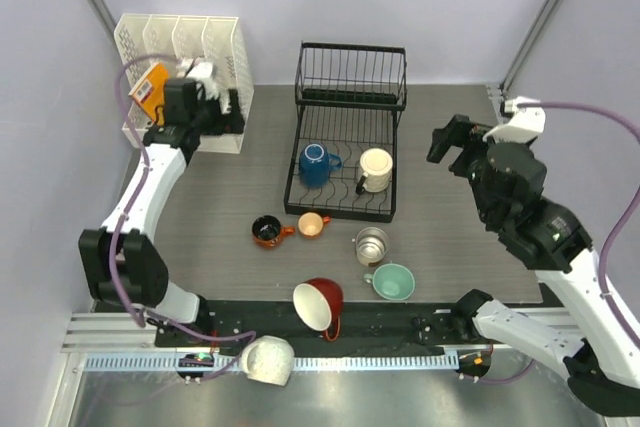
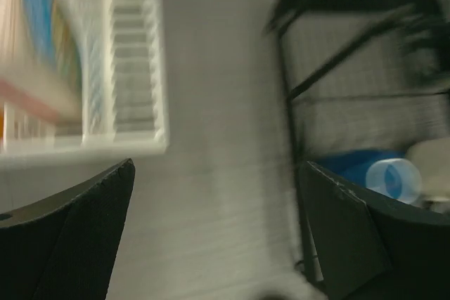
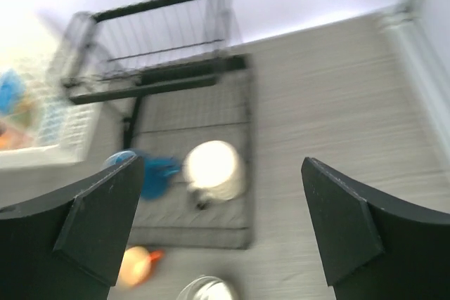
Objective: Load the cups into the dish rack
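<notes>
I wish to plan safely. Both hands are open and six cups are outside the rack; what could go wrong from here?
The red cup lies tipped at the near edge of the table, and the white cup sits on the rail beyond it; a nudge could roll either away.
The black cup and peach cup sit close together, so grasping one may knock the other.
The left hand is near the white organizer and might bump it.

Open desk (image 1: 225, 197) flanking the rack (image 1: 345, 137)
Bare lanes are lying open on both sides of the rack; loose cups (image 1: 371, 245) are crowding its front.
</notes>
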Motion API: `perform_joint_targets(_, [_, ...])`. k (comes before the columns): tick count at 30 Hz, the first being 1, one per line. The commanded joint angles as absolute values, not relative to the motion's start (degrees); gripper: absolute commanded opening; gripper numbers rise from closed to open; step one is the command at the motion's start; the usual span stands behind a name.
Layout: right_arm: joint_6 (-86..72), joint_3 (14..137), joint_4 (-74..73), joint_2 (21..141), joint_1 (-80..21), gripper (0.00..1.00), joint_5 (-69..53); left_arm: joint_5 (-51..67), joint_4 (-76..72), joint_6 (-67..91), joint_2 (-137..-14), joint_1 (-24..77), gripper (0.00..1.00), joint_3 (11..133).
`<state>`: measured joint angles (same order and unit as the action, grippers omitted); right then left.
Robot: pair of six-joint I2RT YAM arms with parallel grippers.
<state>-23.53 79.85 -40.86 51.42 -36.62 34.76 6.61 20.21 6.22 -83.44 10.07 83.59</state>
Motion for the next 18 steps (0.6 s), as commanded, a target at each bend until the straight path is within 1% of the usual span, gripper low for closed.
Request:
perform_joint_targets(1, [-6.96, 62.27, -18.33, 44.39, -36.56, 1.00, 54.22, 7.47, 11.16, 15.38, -79.37, -4.62, 1.00, 70.09])
perform_joint_targets(2, [-5.29, 55.96, -11.32, 43.86, -36.13, 1.00, 55.19, 7.73, 7.86, 14.95, -78.76, -5.53, 0.99, 63.26])
perform_joint_targets(3, [-4.66, 53.72, -9.25, 44.03, -35.60, 1.00, 57.02, 6.60, 4.60, 14.25, -77.97, -5.89, 0.99, 59.54])
perform_joint_targets(4, [-5.70, 52.14, -8.18, 44.56, -34.99, 1.00, 56.87, 5.81, -1.96, 11.63, -76.65, -5.98, 0.99, 56.54])
perform_joint_targets(5, [-6.84, 50.21, -7.65, 44.73, -34.20, 1.00, 56.34, 4.84, -4.72, 11.43, -76.21, -5.98, 0.99, 50.95])
perform_joint_targets(7, [-10.61, 48.70, -7.38, 44.74, -31.65, 1.00, 55.03, 4.22, -9.11, 9.94, -75.76, -5.89, 0.99, 47.83])
perform_joint_targets(13, [-9.84, 44.13, -3.61, 45.08, -27.69, 1.00, 52.12, 3.87, -19.32, 11.07, -77.60, -5.98, 0.99, 37.89])
perform_joint_targets(16, [-10.10, 41.49, -1.07, 46.31, -25.68, 1.00, 50.46, 3.34, -27.48, 11.60, -79.27, -5.89, 0.99, 32.98])
perform_joint_targets(17, [-10.19, 39.57, -0.27, 46.49, -25.06, 1.00, 48.88, 3.77, -32.30, 10.04, -80.41, -5.89, 1.00, 31.13])
perform_joint_targets(18, [-9.76, 38.33, 2.17, 46.76, -24.44, 1.00, 48.17, 3.69, -33.21, 9.93, -80.85, -5.80, 1.00, 30.77])
